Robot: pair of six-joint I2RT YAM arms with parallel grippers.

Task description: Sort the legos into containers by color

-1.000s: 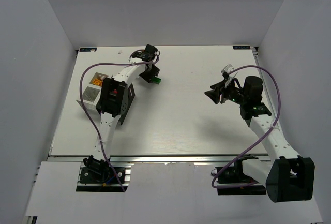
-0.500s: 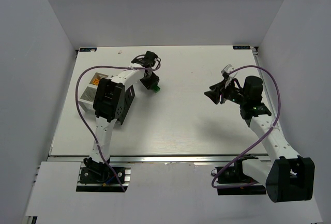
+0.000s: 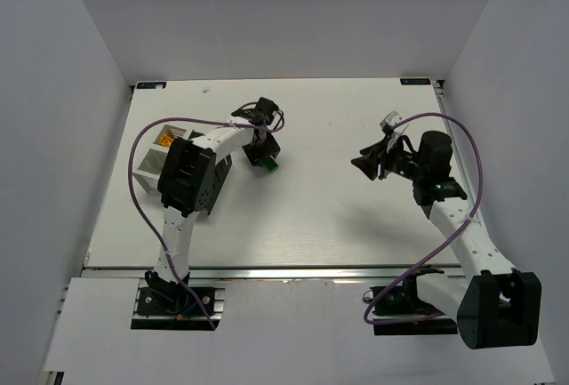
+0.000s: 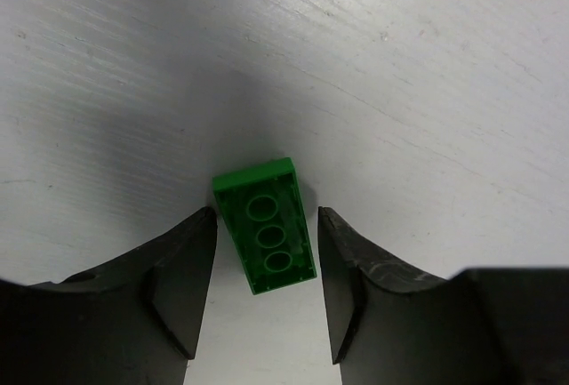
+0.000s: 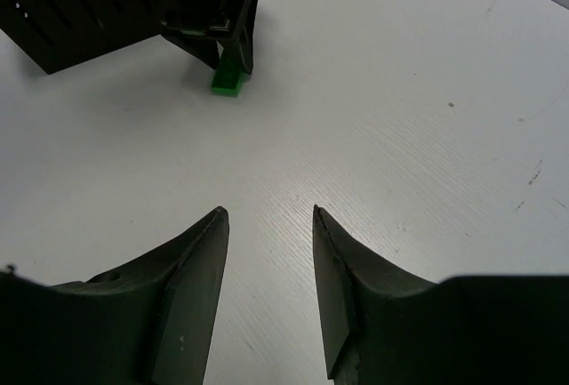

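Observation:
A green lego (image 4: 265, 225) lies hollow side up on the white table, between the fingers of my left gripper (image 4: 267, 216). The gripper is open, with a small gap on each side of the brick. In the top view the green lego (image 3: 271, 164) is just right of the containers, under the left gripper (image 3: 265, 149). Two white bins (image 3: 151, 163) stand at the left; the far one holds yellow-orange legos (image 3: 163, 139). The black bin (image 3: 216, 170) is mostly hidden under my left arm. My right gripper (image 3: 366, 163) is open and empty, (image 5: 268, 212) well to the right of the brick.
The right wrist view shows the green lego (image 5: 229, 78), the left gripper (image 5: 222, 20) above it and the black slotted bin (image 5: 80, 3) at top left. White walls enclose the table on three sides.
My left gripper has moved toward the near side and slightly right, and the green lego has shifted with it. The right arm has not moved.

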